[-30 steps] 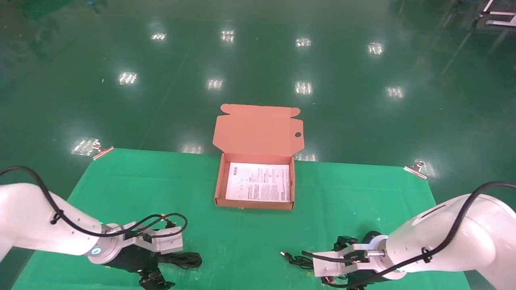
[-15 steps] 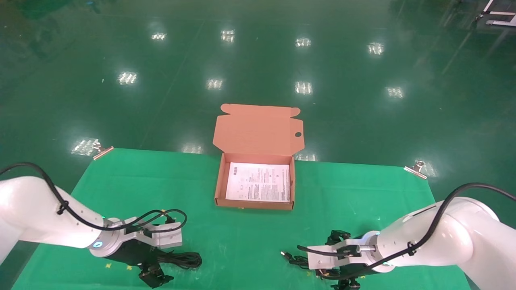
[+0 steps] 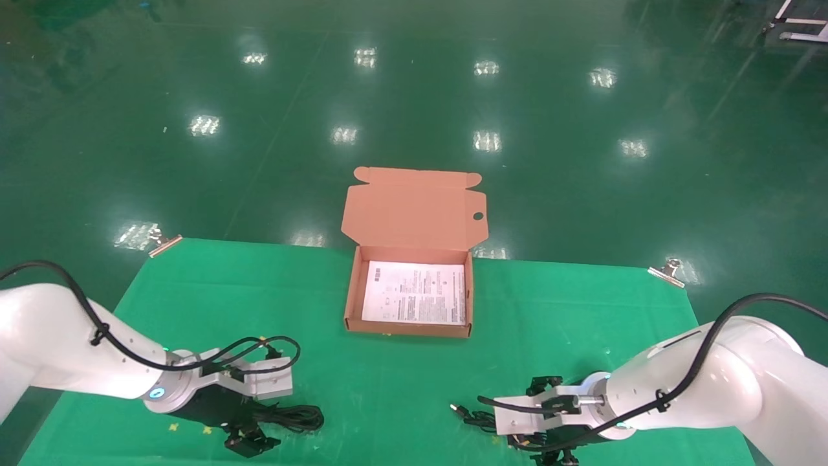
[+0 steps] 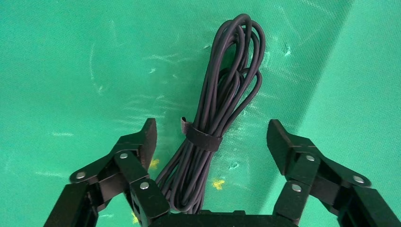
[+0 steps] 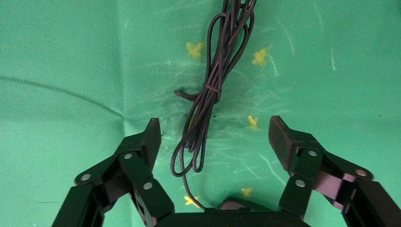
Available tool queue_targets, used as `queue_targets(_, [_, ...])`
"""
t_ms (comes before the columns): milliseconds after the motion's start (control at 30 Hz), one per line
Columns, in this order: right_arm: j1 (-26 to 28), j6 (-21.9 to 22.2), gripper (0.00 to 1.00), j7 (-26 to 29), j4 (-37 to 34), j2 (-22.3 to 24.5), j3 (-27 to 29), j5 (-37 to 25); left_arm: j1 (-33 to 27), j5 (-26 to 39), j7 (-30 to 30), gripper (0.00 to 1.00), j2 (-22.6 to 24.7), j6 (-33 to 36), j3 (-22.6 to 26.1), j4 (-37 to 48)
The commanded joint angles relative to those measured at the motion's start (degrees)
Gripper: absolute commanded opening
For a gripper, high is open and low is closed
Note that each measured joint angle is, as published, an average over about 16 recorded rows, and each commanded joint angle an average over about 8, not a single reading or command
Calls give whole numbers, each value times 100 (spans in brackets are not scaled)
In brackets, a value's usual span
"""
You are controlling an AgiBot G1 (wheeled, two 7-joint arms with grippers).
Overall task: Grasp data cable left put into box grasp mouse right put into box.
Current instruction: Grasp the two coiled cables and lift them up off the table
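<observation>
Your left gripper (image 4: 211,142) sits low over the near left of the green cloth (image 3: 194,285), its fingers (image 4: 142,139) spread wide on either side of the data cable (image 4: 222,109) without touching it. You can see the cable is a thin dark bundle of long loops, cinched near the middle by a small strap and lying flat on the cloth. Your right gripper (image 5: 215,137) hangs over the near right, jaws equally wide, straddling the bunched cord (image 5: 213,90); the mouse (image 5: 241,205) itself shows only as a dark sliver at the palm, so its shape is hard to judge. The box (image 3: 352,291) stands open at the cloth's far middle, well apart from both, a white leaflet (image 3: 415,292) inside
</observation>
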Motion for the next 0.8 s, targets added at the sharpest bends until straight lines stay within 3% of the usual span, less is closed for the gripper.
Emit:
queue_targets(33, [1,-14,0,8,14,5,0,-2,4,2,-6,0,-5,3,0,-16])
queue_targets(800, [10,-46,0,30,51,20,-8,-10,17,11,-22,0,-18,13,4,-61])
